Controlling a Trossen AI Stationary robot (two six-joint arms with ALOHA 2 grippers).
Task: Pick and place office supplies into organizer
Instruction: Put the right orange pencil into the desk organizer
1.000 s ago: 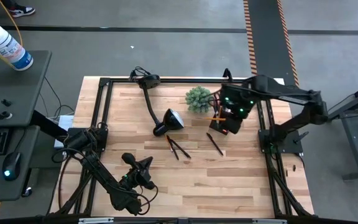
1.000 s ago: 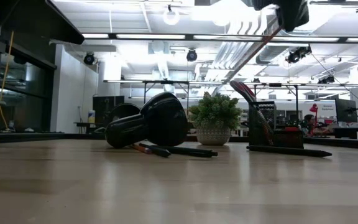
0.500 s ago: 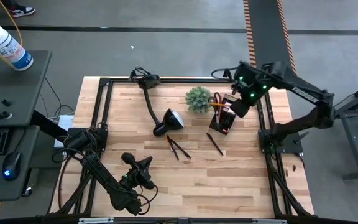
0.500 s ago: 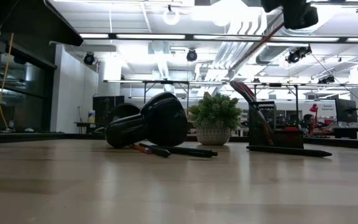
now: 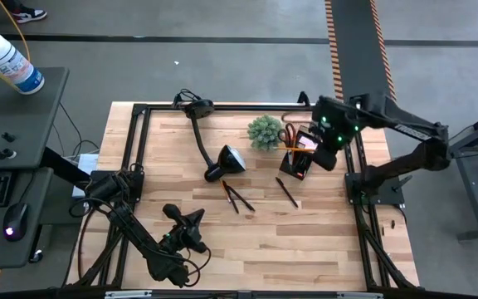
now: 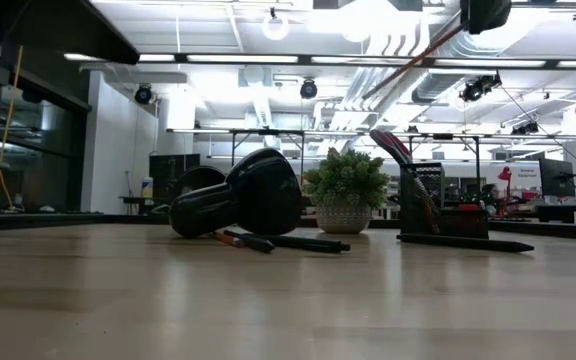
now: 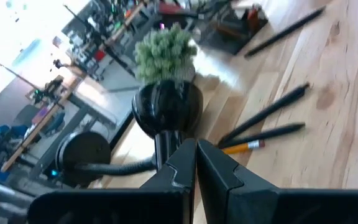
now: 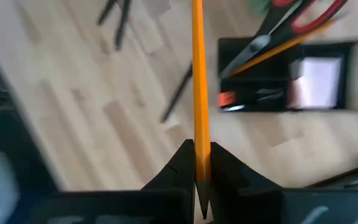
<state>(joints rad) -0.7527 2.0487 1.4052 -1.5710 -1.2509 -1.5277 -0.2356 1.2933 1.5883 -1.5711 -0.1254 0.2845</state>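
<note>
My right gripper [image 8: 199, 148] is shut on an orange pencil [image 8: 197, 74], high above the table beside the right of the black organizer [image 5: 299, 156]. In the low view it shows only at the top edge [image 6: 485, 12]. The organizer [image 8: 291, 78] holds red-handled scissors [image 8: 294, 18], another orange pencil [image 8: 272, 48] and a pale sticky-note pad [image 8: 316, 81]. Loose dark pens [image 5: 237, 197] and one more pen [image 5: 286, 192] lie flat on the wood. My left gripper [image 7: 196, 155] is shut on nothing at the table's near left [image 5: 192, 223]. My right gripper pinches the orange pencil between its two fingers near its pointed end [image 8: 200, 171], whose tip reaches back past the fingers. The fingers point steeply down and lie across the pencil. The rest of the pencil sticks out sideways from the fingertips, lifted clear of table and organizer.
A black desk lamp [image 5: 222, 159] lies left of the middle, its round head [image 7: 166, 106] near the loose pens. A small green plant [image 5: 264, 131] stands just left of the organizer. A black frame [image 5: 139, 149] borders the table. Bare wood lies along the near side.
My right gripper has risen and drawn toward the table's right edge, from over the organizer to beside it, staying shut. The organizer's top now shows in the high view.
</note>
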